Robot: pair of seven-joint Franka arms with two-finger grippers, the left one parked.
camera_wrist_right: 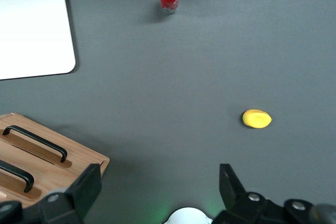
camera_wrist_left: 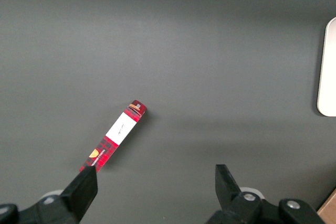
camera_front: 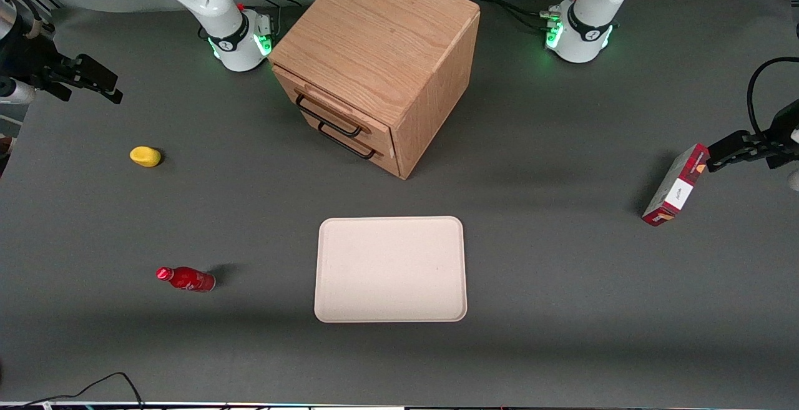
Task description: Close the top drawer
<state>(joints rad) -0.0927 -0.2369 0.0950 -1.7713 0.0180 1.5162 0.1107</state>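
The wooden cabinet [camera_front: 381, 42] stands at the middle of the table's back, turned at an angle. Its top drawer [camera_front: 334, 105] is shut, flush with the cabinet front, with a thin black wire handle [camera_front: 328, 117]. The lower drawer [camera_front: 349, 141] sits just under it with a like handle. In the right wrist view both drawer fronts show, the top drawer's handle [camera_wrist_right: 16, 174] and the lower one's [camera_wrist_right: 37, 142]. My right gripper [camera_front: 100, 85] hangs open and empty above the working arm's end of the table, well away from the cabinet. Its fingers are wide apart [camera_wrist_right: 160, 177].
A cream tray [camera_front: 390, 269] lies nearer the front camera than the cabinet. A yellow lemon-like object [camera_front: 145, 156] and a lying red bottle [camera_front: 186, 278] are toward the working arm's end. A red box [camera_front: 677, 185] lies toward the parked arm's end.
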